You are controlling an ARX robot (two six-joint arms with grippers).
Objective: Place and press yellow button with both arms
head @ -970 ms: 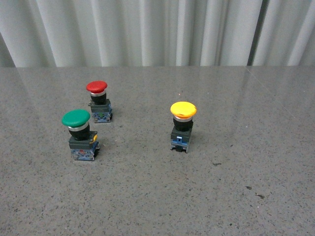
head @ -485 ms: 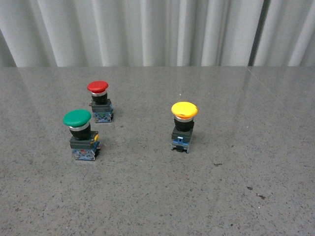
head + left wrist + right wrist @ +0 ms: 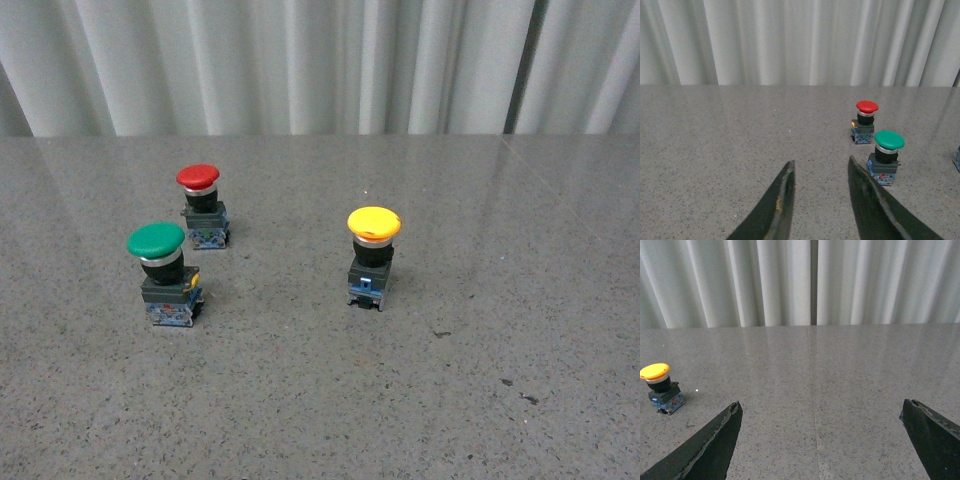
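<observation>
The yellow button (image 3: 373, 255) stands upright on the grey stone table, right of middle in the front view; it has a yellow cap, black body and blue-grey base. It also shows in the right wrist view (image 3: 660, 388), off to the side of my right gripper (image 3: 820, 407), which is wide open and empty above bare table. My left gripper (image 3: 821, 162) is open and empty; the yellow button is all but out of its view. Neither arm shows in the front view.
A green-capped button (image 3: 163, 273) stands at the front left and a red-capped button (image 3: 202, 206) behind it; both also show in the left wrist view, green (image 3: 886, 156) and red (image 3: 864, 121). A white curtain (image 3: 320, 60) hangs behind the table's far edge.
</observation>
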